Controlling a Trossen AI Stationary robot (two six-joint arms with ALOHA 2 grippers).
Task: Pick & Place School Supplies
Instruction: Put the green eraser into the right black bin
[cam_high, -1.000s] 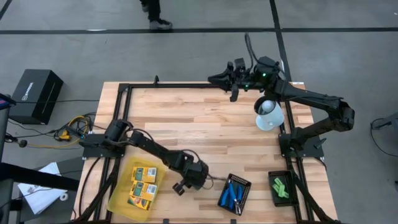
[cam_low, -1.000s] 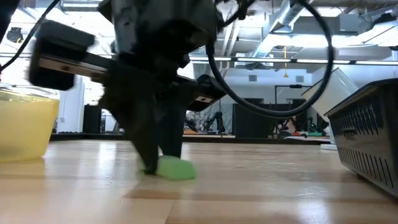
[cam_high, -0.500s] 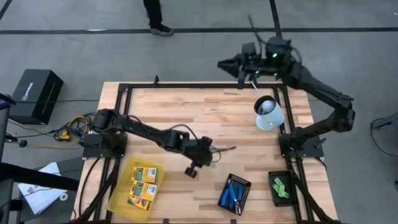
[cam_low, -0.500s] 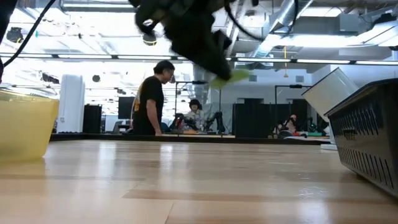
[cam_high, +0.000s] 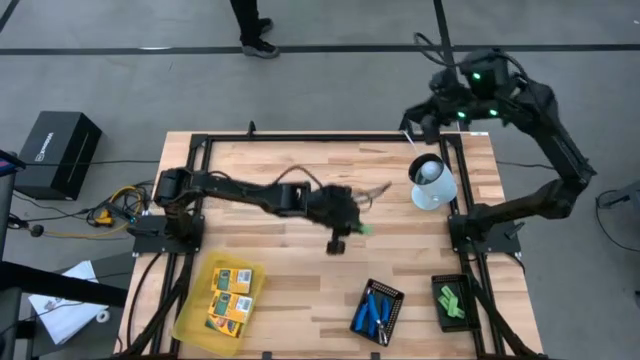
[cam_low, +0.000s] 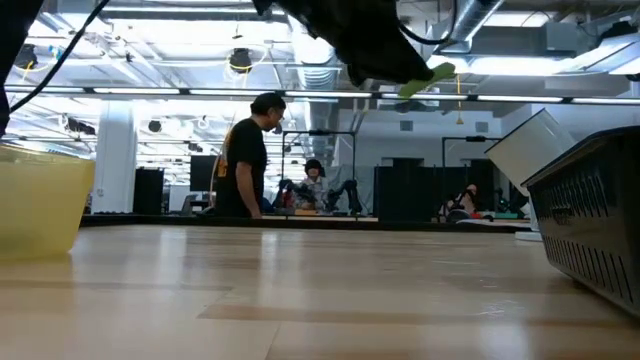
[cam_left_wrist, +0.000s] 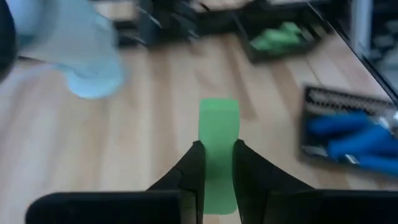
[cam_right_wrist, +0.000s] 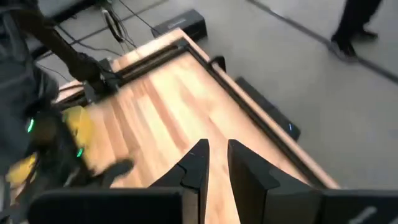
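My left gripper (cam_high: 354, 228) hangs over the middle of the table, shut on a small bright green oblong block (cam_left_wrist: 218, 134), which also shows high above the tabletop in the low view (cam_low: 425, 79). My right gripper (cam_high: 408, 125) is raised above the table's far right corner. Its fingers (cam_right_wrist: 217, 155) stand a narrow gap apart with nothing between them. Yellow-orange packs (cam_high: 230, 295) lie in a translucent yellow tray (cam_high: 195, 322) at the near left. Blue-handled tools (cam_high: 374, 312) lie in one black tray, and more green blocks (cam_high: 451, 298) in another. My left gripper pinches the green block by its two long sides (cam_left_wrist: 218, 163) between its two fingers. The block lies along the fingers and sticks out past their tips (cam_low: 428, 76). The fingers slant downward toward the table's right. The block is lifted clear of the table.
A white lamp stands at the right edge, near the right arm's base. The black trays (cam_high: 392, 296) (cam_high: 440, 316) sit at the near right. A black frame (cam_high: 300, 137) runs round the table. A person (cam_low: 245, 150) stands in the room behind.
My left gripper has lifted the green block off the table near the front edge. It carried the block up and toward the far right, and its wrist rolled on the way. My right gripper has gone toward the right edge, tipping as it went.
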